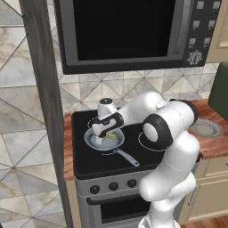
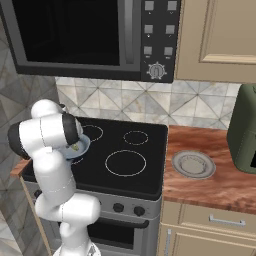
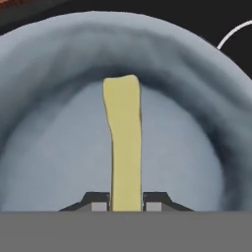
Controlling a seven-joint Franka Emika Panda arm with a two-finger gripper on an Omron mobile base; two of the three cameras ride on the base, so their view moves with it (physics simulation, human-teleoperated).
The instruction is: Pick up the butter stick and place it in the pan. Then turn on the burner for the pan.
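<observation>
The pan sits right under the gripper, its grey floor and rim all around the butter stick. The two jaws pinch the stick's near end. Its long side points straight away from them, over the middle of the pan.

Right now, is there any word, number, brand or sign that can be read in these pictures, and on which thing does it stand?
None can be read.
Microwave panel: grey buttons without legible marks.
Its dial: tick marks too small to read.
Stove knobs: no readable marks.
</observation>
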